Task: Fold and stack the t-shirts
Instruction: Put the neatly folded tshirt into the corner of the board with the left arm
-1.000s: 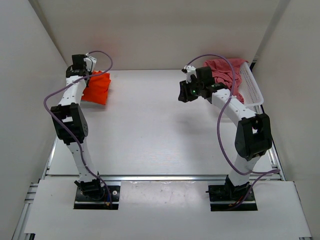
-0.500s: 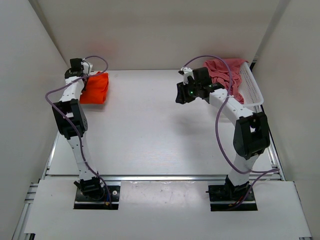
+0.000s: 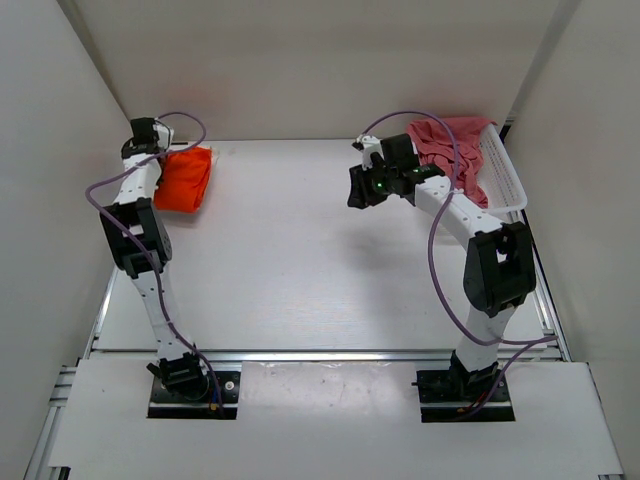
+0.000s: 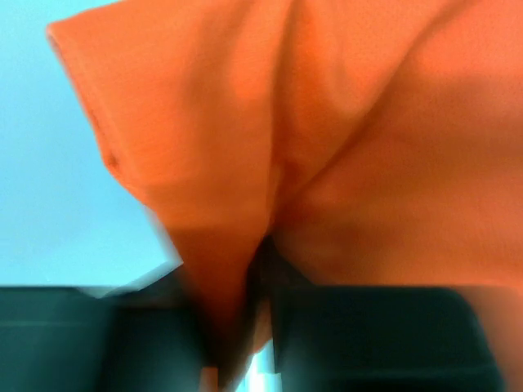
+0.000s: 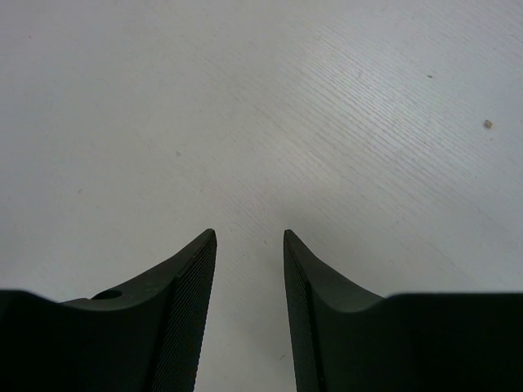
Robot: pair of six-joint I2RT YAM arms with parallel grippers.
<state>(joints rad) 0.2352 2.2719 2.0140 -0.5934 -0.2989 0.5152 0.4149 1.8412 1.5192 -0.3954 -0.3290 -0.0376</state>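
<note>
The orange t-shirt [image 3: 186,180] is seen at the tabletop's [image 3: 300,260] far left corner, a fold being let go by the left end effector [image 4: 260,269]. It should be released low so the cloth is not dragged. The right end effector [image 5: 249,245] is held apart, empty.

Top view is bright and flat: soft light bounces off the white walls [image 3: 330,60], leaving only faint, fuzzy shadows on the bench [image 3: 300,250]. Left wrist cam is a mess. The orange t-shirt [image 4: 343,147] sits so close it's pure mush, the left gripper [image 4: 245,318] is a smeared dark blob, and the background has a weird cyan tint. Right wrist view is crisp, with sharp bench grain and the right gripper [image 5: 249,269] nearly black, its ridges just readable.
</note>
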